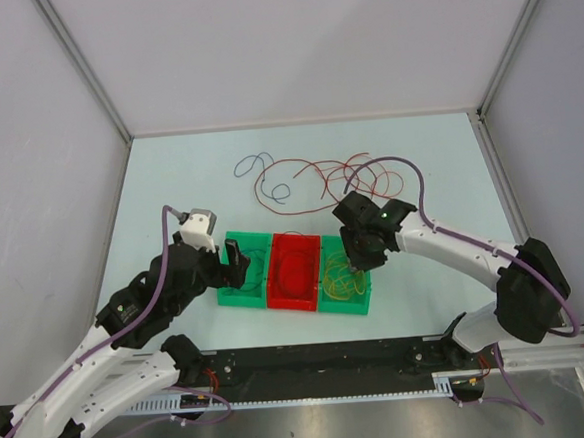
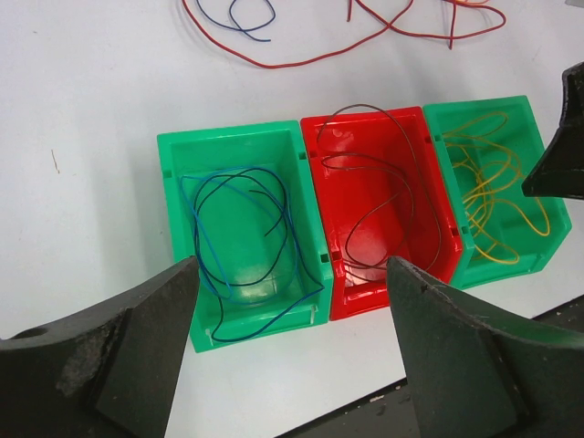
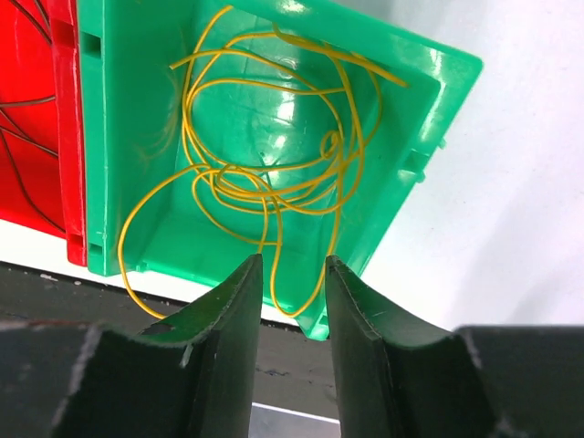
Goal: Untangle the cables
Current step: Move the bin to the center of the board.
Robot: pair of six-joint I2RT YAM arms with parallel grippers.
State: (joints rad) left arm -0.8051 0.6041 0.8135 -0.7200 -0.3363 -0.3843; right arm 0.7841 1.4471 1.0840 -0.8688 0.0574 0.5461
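Two grippers hang over a row of three bins near the table's (image 1: 170,187) front edge. We see the left gripper (image 2: 292,274) above the left green bin (image 2: 173,182), its jaws spread wide and holding nothing. The right gripper (image 3: 292,269) sits over the inside of the right green bin (image 3: 100,137). Its jaws are parted by a narrow gap. One strand of the yellow cables (image 3: 260,193) runs down into this gap, which is wider than the strand. The other yellow cables lie coiled in that bin, with one loop hanging over its near rim. The left green bin holds a blue cable (image 2: 196,233) looped with a dark strand. The red bin (image 2: 365,117) between the two green ones holds thin dark-looking loops. Farther back, we find the red cables (image 1: 364,179) tangled loosely on the bare table. A second blue cable (image 1: 251,162) lies just to their left.
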